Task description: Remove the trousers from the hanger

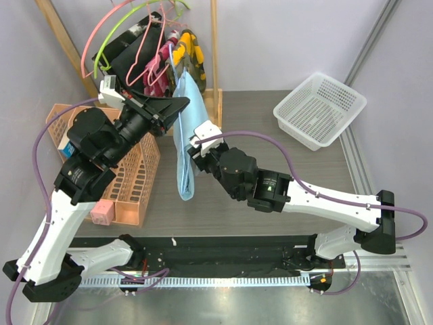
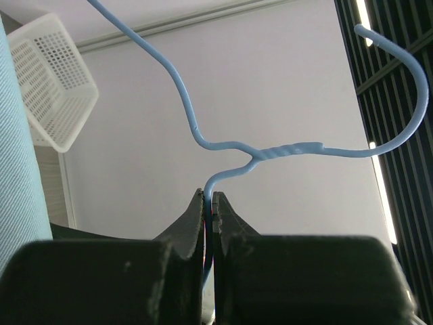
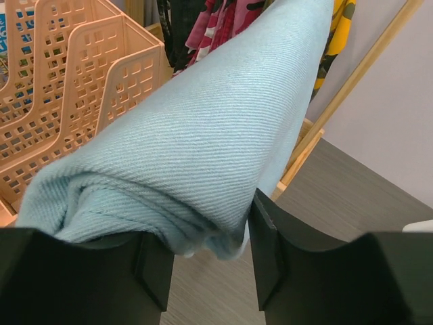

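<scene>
The light-blue trousers [image 1: 184, 152] hang folded over the hanger, down toward the table, between my two arms. Held up in the air is the thin light-blue wire hanger [image 2: 270, 150], its hook curving right; my left gripper [image 2: 210, 196] is shut on the wire just below the twisted neck. From above, the left gripper [image 1: 177, 103] sits at the top of the cloth. My right gripper [image 1: 196, 145] comes from the right at mid-height. In the right wrist view the trousers [image 3: 203, 135] fill the frame, with the right gripper [image 3: 206, 237] closing on their bunched lower fold, both pads against cloth.
A wooden rack [image 1: 214, 47] at the back carries pink and lime-green hangers [image 1: 128, 27] and dark and patterned garments. An orange slotted rack [image 1: 132, 183] stands left of the trousers. A white mesh basket [image 1: 319, 108] sits at the table's back right.
</scene>
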Robot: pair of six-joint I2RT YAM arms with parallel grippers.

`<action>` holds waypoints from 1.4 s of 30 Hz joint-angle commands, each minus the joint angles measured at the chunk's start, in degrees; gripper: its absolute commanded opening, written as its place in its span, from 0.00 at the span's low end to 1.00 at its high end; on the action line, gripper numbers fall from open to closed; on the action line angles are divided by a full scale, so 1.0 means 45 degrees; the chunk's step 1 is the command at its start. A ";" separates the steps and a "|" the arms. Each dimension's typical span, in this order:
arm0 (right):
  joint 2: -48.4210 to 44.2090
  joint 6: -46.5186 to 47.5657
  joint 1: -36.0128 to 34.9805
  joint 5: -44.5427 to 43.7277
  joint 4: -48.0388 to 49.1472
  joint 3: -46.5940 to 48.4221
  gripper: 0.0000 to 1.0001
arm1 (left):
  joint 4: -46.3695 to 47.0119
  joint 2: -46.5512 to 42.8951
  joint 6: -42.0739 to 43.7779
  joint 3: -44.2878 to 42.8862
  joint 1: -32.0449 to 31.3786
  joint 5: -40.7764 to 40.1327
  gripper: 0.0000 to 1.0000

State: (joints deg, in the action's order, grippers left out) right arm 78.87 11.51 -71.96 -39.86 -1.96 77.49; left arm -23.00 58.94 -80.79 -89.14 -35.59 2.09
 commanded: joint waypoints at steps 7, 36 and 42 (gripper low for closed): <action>-0.0417 -0.1755 0.0172 0.0419 -0.0890 0.1685 0.23 | 0.1480 -0.0715 0.0707 -0.0288 -0.0020 0.0103 0.00; -0.0066 -0.2654 -0.0121 -0.0811 -0.3901 0.5747 0.01 | -0.0296 -0.2062 0.2095 0.2036 0.0000 -0.1400 0.00; -0.0339 -0.3241 -0.0180 -0.0597 -0.3921 0.6332 0.01 | -0.0921 -0.2375 0.2036 0.2387 0.0000 -0.1714 0.00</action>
State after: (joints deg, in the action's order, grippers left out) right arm 80.40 -0.82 -72.34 -41.43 -26.81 99.83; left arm -27.46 49.45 -73.01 -78.67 -35.62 -3.01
